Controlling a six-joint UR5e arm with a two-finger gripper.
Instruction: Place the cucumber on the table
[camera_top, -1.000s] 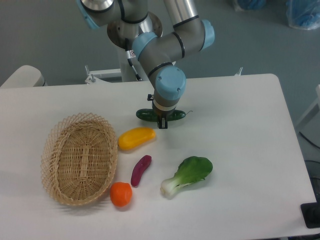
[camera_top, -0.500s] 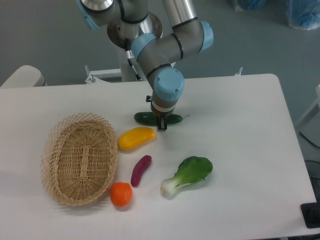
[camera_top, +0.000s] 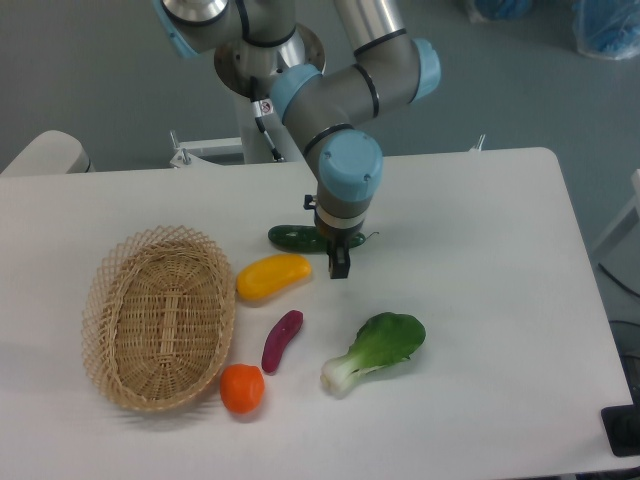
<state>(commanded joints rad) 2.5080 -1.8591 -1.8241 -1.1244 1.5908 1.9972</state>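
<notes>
The dark green cucumber (camera_top: 290, 238) lies flat on the white table (camera_top: 480, 230), just behind the yellow vegetable. Its middle and right part are hidden behind my gripper (camera_top: 338, 262), which hangs over its right half with its dark fingers pointing down in front of it. The fingers appear open and hold nothing; the cucumber rests on the tabletop.
A yellow vegetable (camera_top: 272, 276) lies just left of the fingers. A purple vegetable (camera_top: 281, 340), an orange fruit (camera_top: 242, 388) and a leafy green with a white stem (camera_top: 378, 348) lie nearer the front. An oval wicker basket (camera_top: 100, 290) stands at the left.
The cucumber came down onto the table and now stays put. My gripper has let go of it and shifted a little to the right along it.
</notes>
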